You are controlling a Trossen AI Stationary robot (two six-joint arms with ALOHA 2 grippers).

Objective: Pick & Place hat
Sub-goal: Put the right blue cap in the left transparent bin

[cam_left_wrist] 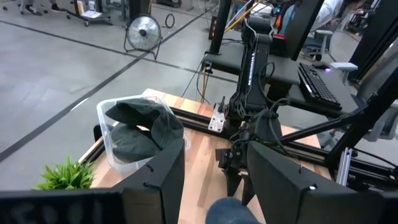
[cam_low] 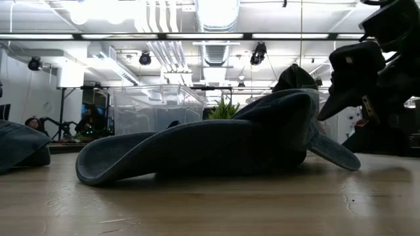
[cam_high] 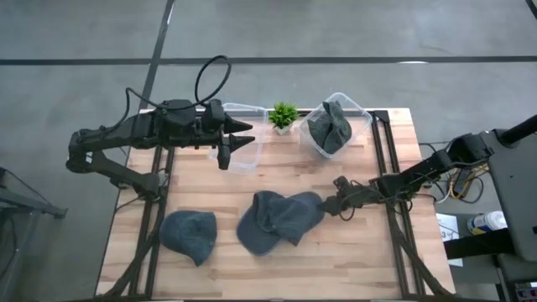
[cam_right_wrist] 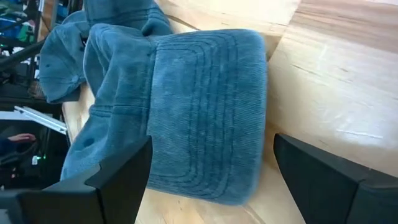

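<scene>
wooden table [cam_high: 352, 252]: right end effector [cam_high: 329, 205] open at hat [cam_high: 281, 220] brim

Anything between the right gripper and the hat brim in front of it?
Nothing visible. The right gripper is open at the brim of the middle denim hat, one of its fingers on each side of the brim; bare table around.

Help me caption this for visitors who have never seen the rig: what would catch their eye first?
Probably the blue hats piled mid-table near its front edge, with the right gripper open at one hat's brim. Next, another blue hat lying alone to their left. Then the clear bin at the back, already holding a dark hat, with the left gripper open over an empty clear bin.
</scene>
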